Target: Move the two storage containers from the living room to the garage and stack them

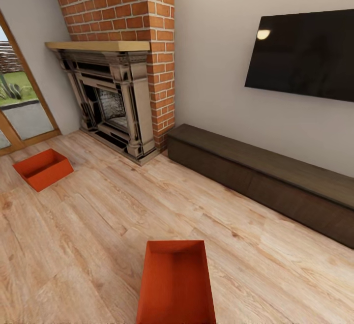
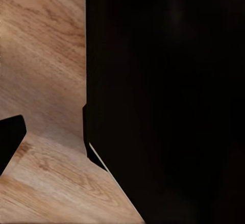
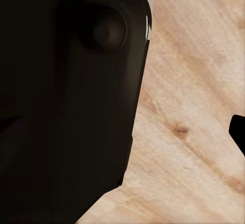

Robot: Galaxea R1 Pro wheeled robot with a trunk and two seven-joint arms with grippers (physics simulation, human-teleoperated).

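Note:
Two orange-red storage containers stand on the light wood plank floor (image 1: 98, 235) of the living room. One storage container (image 1: 176, 284) is close in front of me at the bottom centre of the head view, open-topped and empty. The other storage container (image 1: 43, 168) sits further off to the left, near the glass door. In the left wrist view a sliver of dark fingertip (image 2: 9, 142) hangs over the planks beside a large black part of the robot (image 2: 168, 101). The right wrist view shows a similar dark fingertip (image 3: 239, 132) over the floor. Neither view reveals how the jaws stand.
A brick fireplace (image 1: 118, 103) with a wooden mantel stands at the back left. A long dark low cabinet (image 1: 265, 176) runs along the right wall under a wall-mounted TV (image 1: 305, 53). A glass door (image 1: 19, 103) lies at the far left.

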